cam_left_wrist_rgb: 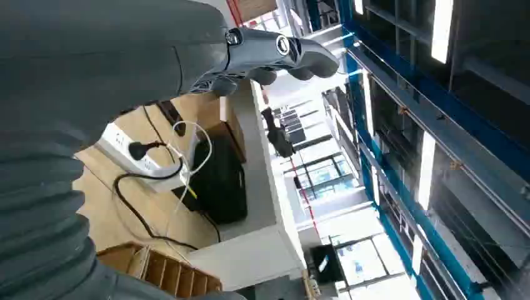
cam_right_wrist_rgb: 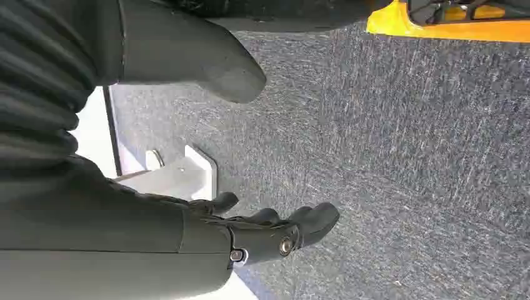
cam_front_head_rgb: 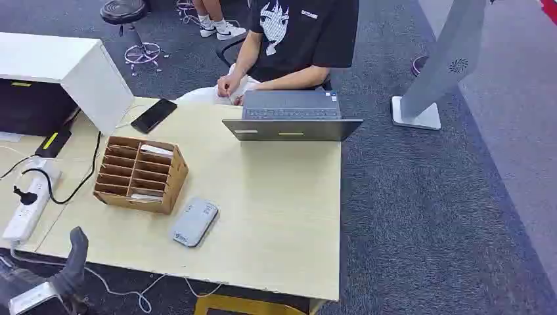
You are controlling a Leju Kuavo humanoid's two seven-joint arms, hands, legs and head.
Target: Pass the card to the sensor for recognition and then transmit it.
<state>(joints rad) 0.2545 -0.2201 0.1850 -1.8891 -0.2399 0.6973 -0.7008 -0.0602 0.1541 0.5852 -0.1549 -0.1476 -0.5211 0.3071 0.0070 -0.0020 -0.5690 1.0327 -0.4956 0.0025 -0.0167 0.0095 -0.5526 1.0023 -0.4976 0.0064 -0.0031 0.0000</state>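
A brown cardboard slot organizer point(cam_front_head_rgb: 140, 174) stands on the left part of the light wood table point(cam_front_head_rgb: 276, 216). White cards point(cam_front_head_rgb: 155, 149) lie in some of its slots. The grey sensor device point(cam_front_head_rgb: 194, 222) lies flat just in front of it. My left hand point(cam_front_head_rgb: 71, 259) is raised at the table's near left corner, short of the organizer, with nothing in it; in the left wrist view its fingers point(cam_left_wrist_rgb: 275, 53) are apart and the organizer point(cam_left_wrist_rgb: 162, 272) shows below. My right hand point(cam_right_wrist_rgb: 275, 231) hangs over the grey carpet, thumb point(cam_right_wrist_rgb: 225, 72) apart from the fingers, holding nothing.
A person sits at the far side behind an open laptop point(cam_front_head_rgb: 291, 117). A black phone point(cam_front_head_rgb: 154, 115) lies near a white box point(cam_front_head_rgb: 72, 69). A white power strip point(cam_front_head_rgb: 26, 210) with a black cable lies at the left edge. A grey stand point(cam_front_head_rgb: 437, 72) rises on the carpet at the right.
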